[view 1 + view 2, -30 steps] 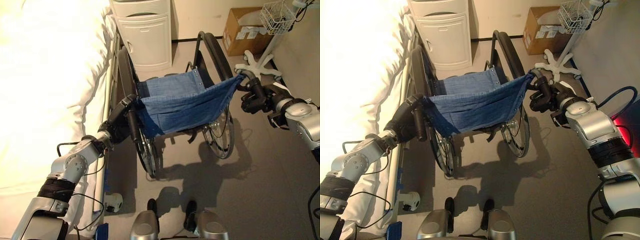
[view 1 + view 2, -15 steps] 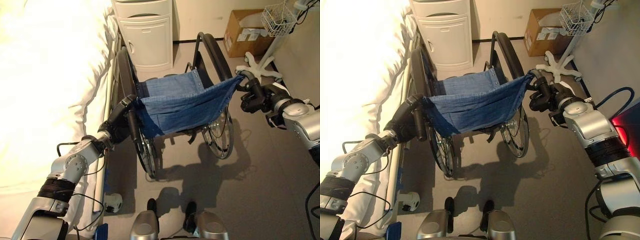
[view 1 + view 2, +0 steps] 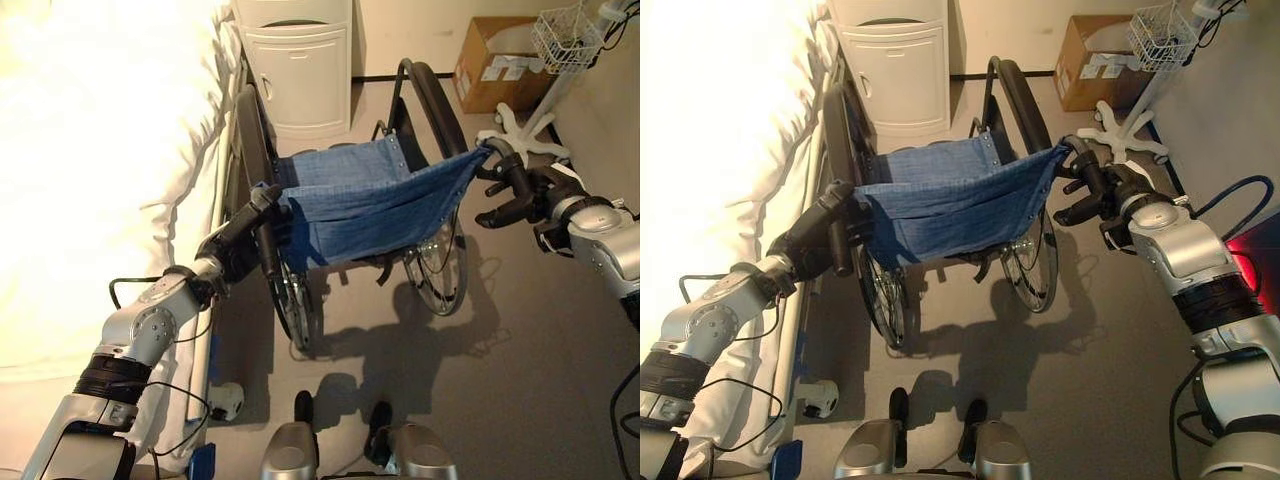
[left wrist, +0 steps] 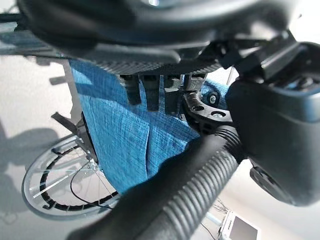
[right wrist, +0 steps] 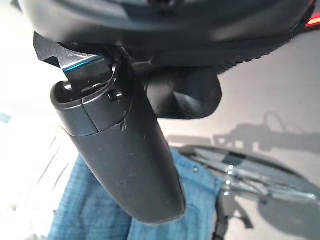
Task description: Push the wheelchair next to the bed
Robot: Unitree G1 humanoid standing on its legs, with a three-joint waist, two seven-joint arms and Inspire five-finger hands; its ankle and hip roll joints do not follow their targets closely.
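A: Where's the wheelchair (image 3: 370, 200) rn?

B: Right alongside the bed (image 3: 100, 170), its left big wheel (image 3: 250, 130) close against the bed rail, front end facing a white bedside cabinet (image 3: 300, 60). The blue denim back (image 3: 375, 205) is stretched between the two push handles.

A: Left hand?

B: Left hand (image 3: 235, 245) is at the left push handle (image 3: 266, 235), bed side. From the head views the dark fingers lie along the ribbed grip, w/ the handle's end hanging down past them. In the left wrist view the ribbed grip (image 4: 190, 190) runs across the palm, fingers (image 4: 150, 92) curled over toward the denim. But it's opening, letting go of that handle.

A: And the right one?

B: Right hand (image 3: 1102, 195) is by the right push handle (image 3: 1075, 150), at the denim's far corner. Fingers look stretched out straight, thumb sticking out, hand just beside or touching the grip, not wrapped on it. Right wrist view has one straight finger (image 5: 125, 155) over the denim, nothing held. I'd call it spread, not gripping.

A: Anything else around?

B: Cardboard box (image 3: 500, 70) by the wall, plus a white wheeled stand (image 3: 520, 125) w/ a wire basket (image 3: 565, 35), both on the right, well apart from the chair. Grey floor (image 3: 520, 330).
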